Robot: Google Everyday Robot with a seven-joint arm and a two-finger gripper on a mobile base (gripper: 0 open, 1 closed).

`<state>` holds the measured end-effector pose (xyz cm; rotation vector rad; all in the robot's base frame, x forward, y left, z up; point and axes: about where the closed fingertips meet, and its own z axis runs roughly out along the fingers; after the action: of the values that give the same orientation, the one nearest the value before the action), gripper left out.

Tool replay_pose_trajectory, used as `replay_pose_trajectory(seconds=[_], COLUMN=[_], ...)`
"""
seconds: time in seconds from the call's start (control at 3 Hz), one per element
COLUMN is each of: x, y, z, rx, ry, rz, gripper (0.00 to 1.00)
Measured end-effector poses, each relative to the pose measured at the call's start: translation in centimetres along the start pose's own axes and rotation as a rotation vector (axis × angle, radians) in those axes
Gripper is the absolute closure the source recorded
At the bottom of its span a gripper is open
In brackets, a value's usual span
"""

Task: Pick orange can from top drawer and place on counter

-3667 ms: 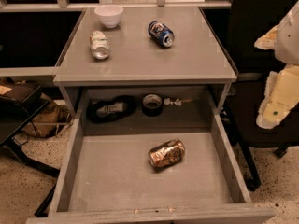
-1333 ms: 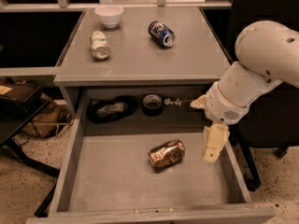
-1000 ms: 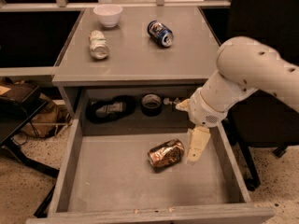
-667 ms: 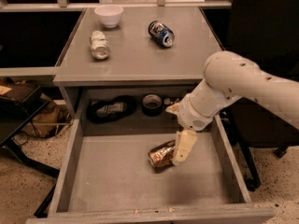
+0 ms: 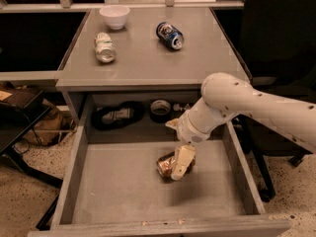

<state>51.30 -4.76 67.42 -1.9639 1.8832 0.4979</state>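
Observation:
The orange can (image 5: pixel 164 165) lies on its side on the grey bottom of the open top drawer (image 5: pixel 118 189), near the middle. My gripper (image 5: pixel 180 163) reaches down into the drawer from the right on a white arm (image 5: pixel 247 105). It sits right at the can's right end and covers part of it. The grey counter (image 5: pixel 143 63) lies above and behind the drawer.
A white-green can (image 5: pixel 104 47) and a blue can (image 5: pixel 170 35) lie on their sides on the counter, beside a white bowl (image 5: pixel 114 16). A black bundle (image 5: pixel 114 116) and a dark roll (image 5: pixel 160 109) lie at the drawer's back. Low drawer walls (image 5: pixel 236 167) flank the can. A black frame (image 5: pixel 19 147) stands at the left.
The arm came in from the right, swung left and went down into the drawer until the gripper reached the orange can. The can has not moved.

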Motion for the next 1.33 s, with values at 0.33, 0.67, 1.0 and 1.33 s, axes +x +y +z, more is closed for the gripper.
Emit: replay_pose_trajectory(seconds=[0.33, 0.67, 1.0, 1.33], x=[0.8, 1.4, 2.6, 2.6], y=[-0.2, -0.1, 0.2, 0.2], z=[2.1, 3.7, 4.6, 4.6], rx=[-0.01, -0.009, -0.011, -0.012], ry=[-0.002, 0.03, 0.057, 0.057], rz=[0.002, -0.003, 0.019, 0.019], gripper=[0.0, 0.0, 0.19, 0.42])
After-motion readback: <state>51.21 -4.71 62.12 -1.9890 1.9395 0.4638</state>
